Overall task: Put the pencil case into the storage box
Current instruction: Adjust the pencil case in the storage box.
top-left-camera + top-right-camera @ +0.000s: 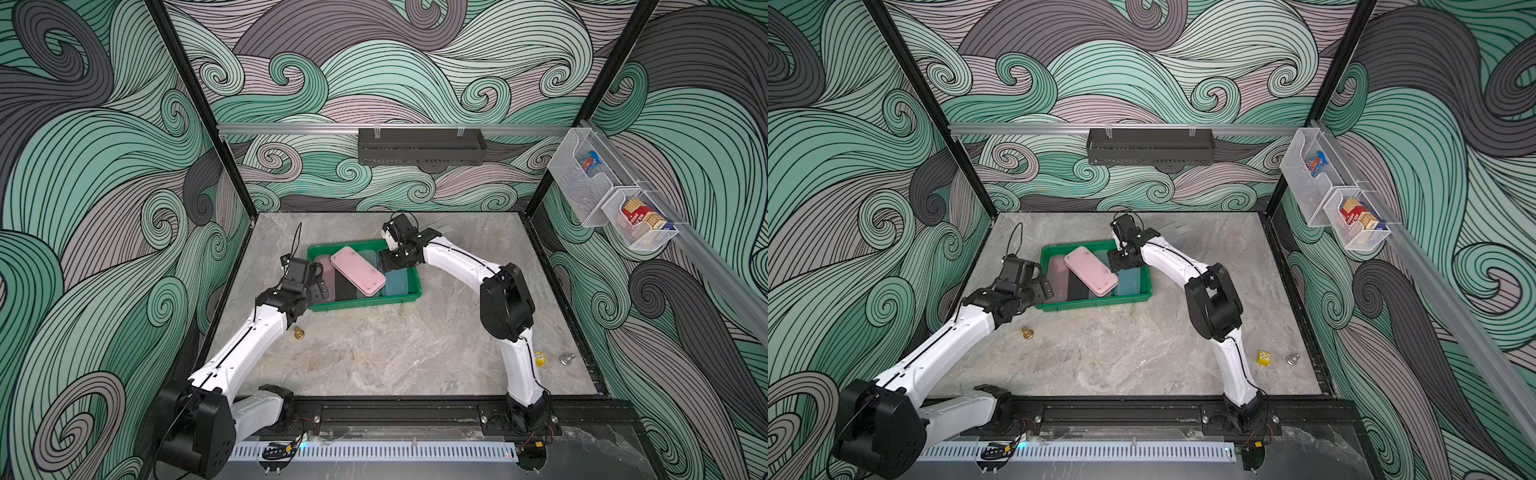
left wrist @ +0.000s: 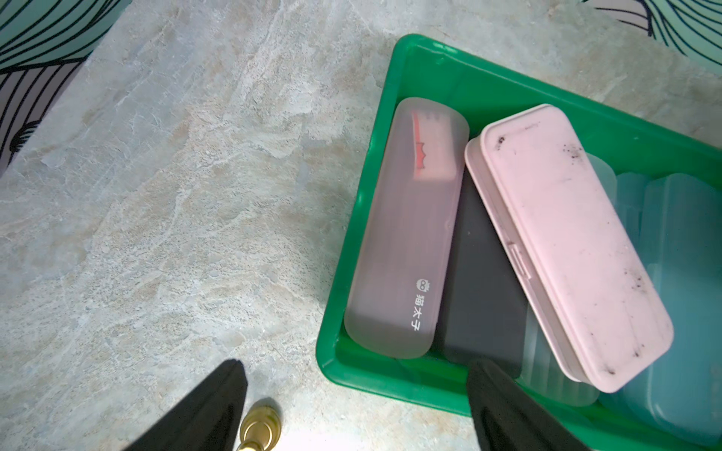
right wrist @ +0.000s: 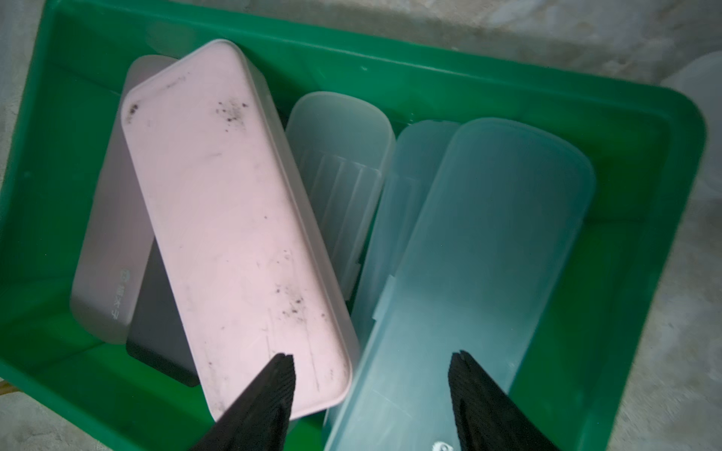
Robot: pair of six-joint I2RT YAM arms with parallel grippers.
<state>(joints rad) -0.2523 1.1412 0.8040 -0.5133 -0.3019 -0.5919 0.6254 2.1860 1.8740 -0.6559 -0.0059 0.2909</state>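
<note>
- Pencil case [image 1: 358, 271] [image 1: 1091, 271] [image 2: 566, 242] [image 3: 234, 234]: pale pink hard shell, rounded corners, small latch on one long side, dark specks and smudges across the lid.
- Inside the storage box [image 1: 365, 303] [image 1: 1092, 305] [image 2: 353, 234] [image 3: 390, 78], topmost of the pile, lying slantwise and tilted, one end far-left, the other near-right.
- Propped on a dark grey case [image 2: 484, 304] and a clear ribbed case [image 3: 340, 168]; frosted mauve case [image 2: 406, 254] just beside on the left, teal cases [image 3: 488, 234] on the right.
- Box floor almost filled, only thin green strips bare along the walls.
- Open table [image 1: 374, 357] near and right of the box; brass piece [image 1: 298, 332] near-left of it, yellow die [image 1: 1264, 358] and silver piece [image 1: 1293, 358] well apart at the right.
- Left claw [image 2: 357, 365]: released and empty, at the box's near-left corner, one finger over the table, the other over the rim.
- Right claw [image 3: 371, 356]: fingers spread, nothing between them, above the pink lid's right end and a teal case.
- Dark grey case mostly covered by the pink one.
- Far-right part of the box hidden behind the right claw in both top views.
- Contact between right fingertips and lids: cannot tell.
</note>
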